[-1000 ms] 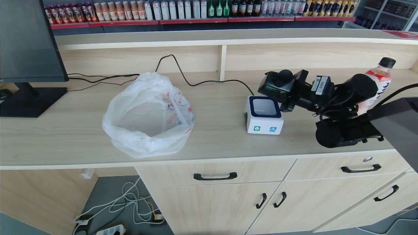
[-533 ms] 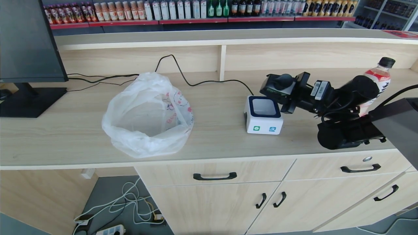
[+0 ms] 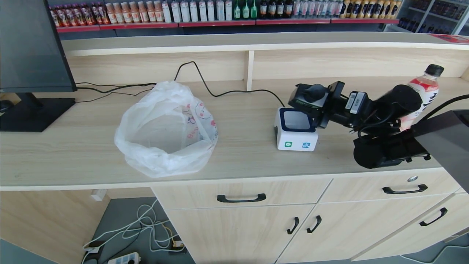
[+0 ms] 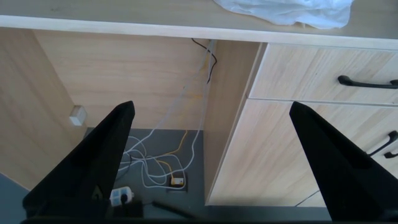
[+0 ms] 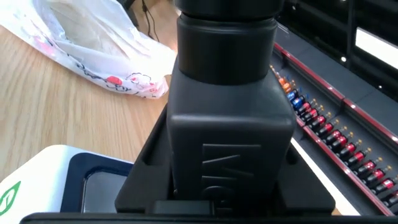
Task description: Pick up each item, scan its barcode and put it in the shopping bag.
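My right gripper is shut on a black square bottle with a round cap, lying sideways just above the far right edge of the white scanner. The right wrist view shows the bottle clamped along its length, with the scanner's dark window beneath it and the plastic shopping bag beyond. The bag stands open on the counter, left of the scanner. A pink drink bottle with a black cap stands at the far right. My left gripper hangs open below the counter's edge, facing the cabinet fronts.
A monitor stands at the far left of the wooden counter. Black cables run along the back to the scanner. The dark slanted shape at the right edge is part of my right arm. Drawers and doors lie below.
The right gripper with the black bottle dipped a little, drifted right, then came back left over the scanner's far edge. Bag and scanner stayed put.
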You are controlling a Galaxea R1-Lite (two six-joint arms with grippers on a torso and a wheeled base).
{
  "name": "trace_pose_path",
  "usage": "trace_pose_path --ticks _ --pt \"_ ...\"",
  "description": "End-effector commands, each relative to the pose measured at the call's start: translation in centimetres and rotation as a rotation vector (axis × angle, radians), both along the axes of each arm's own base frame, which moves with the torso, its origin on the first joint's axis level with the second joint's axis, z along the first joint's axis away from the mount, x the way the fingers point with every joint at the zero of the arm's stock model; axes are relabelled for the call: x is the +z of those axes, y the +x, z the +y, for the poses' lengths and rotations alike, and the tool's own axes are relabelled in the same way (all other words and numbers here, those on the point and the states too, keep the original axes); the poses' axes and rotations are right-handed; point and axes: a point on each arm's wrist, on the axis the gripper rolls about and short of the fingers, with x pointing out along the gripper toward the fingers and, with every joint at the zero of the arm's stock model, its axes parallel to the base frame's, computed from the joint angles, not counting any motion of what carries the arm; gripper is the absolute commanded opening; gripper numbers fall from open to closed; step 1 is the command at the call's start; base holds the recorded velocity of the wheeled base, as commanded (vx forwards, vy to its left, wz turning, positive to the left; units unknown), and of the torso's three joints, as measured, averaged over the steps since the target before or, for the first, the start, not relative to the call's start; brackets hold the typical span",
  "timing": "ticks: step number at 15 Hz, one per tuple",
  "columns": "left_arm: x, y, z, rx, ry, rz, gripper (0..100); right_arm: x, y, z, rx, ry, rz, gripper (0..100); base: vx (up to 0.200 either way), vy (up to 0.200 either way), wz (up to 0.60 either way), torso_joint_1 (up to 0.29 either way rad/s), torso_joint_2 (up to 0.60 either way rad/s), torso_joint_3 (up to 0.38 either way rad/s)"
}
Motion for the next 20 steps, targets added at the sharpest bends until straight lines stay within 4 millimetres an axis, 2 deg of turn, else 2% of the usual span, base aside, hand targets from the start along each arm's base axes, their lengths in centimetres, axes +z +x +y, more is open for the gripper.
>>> trace_pose_path --ticks 1,14,16,20 --pt "0.0 0.0 0.0 0.000 -0.001 0.001 100 0.1 0.0 0.0 0.000 0.000 -0.004 0 0.000 0.000 0.00 0.000 0.00 0.000" --pt "0.0 0.0 0.0 0.000 0.001 0.001 100 -0.7 0.1 0.7 0.010 -0.006 0.005 0 0.000 0.000 0.00 0.000 0.00 0.000" --pt "0.0 0.0 0.0 0.000 0.002 -0.001 100 -0.2 -0.8 2.1 0.045 -0.003 0.009 0 0.000 0.000 0.00 0.000 0.00 0.000" --pt "0.0 0.0 0.0 0.000 0.001 0.001 100 0.8 -3.5 2.5 0.060 0.006 0.063 0 0.000 0.000 0.00 0.000 0.00 0.000"
